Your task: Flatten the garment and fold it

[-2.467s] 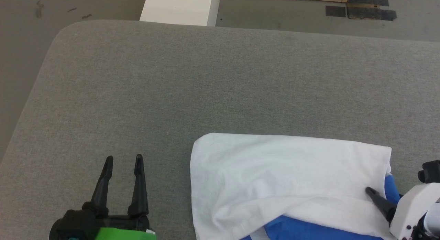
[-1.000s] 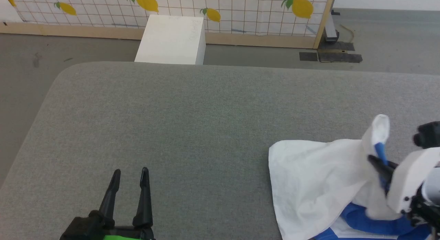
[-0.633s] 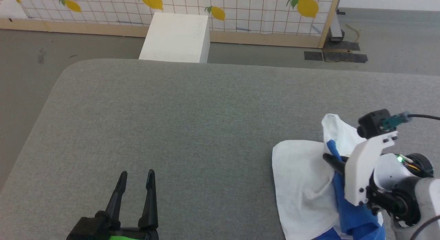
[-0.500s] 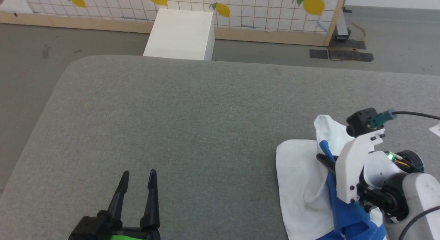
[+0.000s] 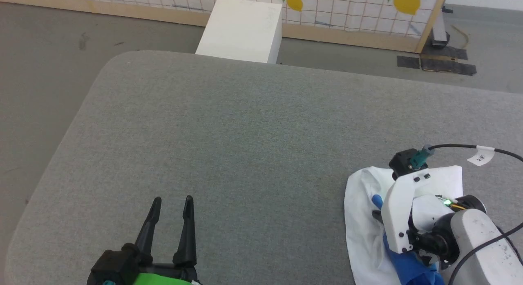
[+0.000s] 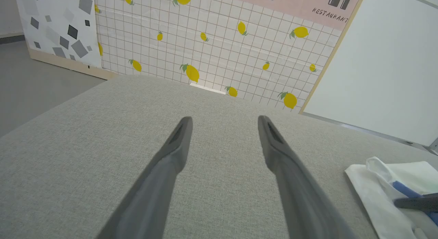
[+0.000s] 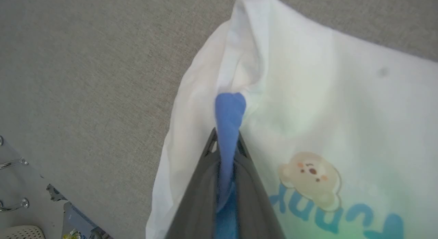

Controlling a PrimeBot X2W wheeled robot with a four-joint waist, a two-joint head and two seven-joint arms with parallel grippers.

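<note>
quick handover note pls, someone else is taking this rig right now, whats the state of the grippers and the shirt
Right gripper: shut on a blue strip of the garment, pinched between its fingers.
Left gripper: open, empty, over the bare grey padded surface, apart from the garment.
Garment: partly folded at the surface's near right, white body mostly smooth, bear print facing up.
Done: laid out and partly folded, another fold under way.
Left: finish this fold with the right gripper, then let go and straighten it.
</note>
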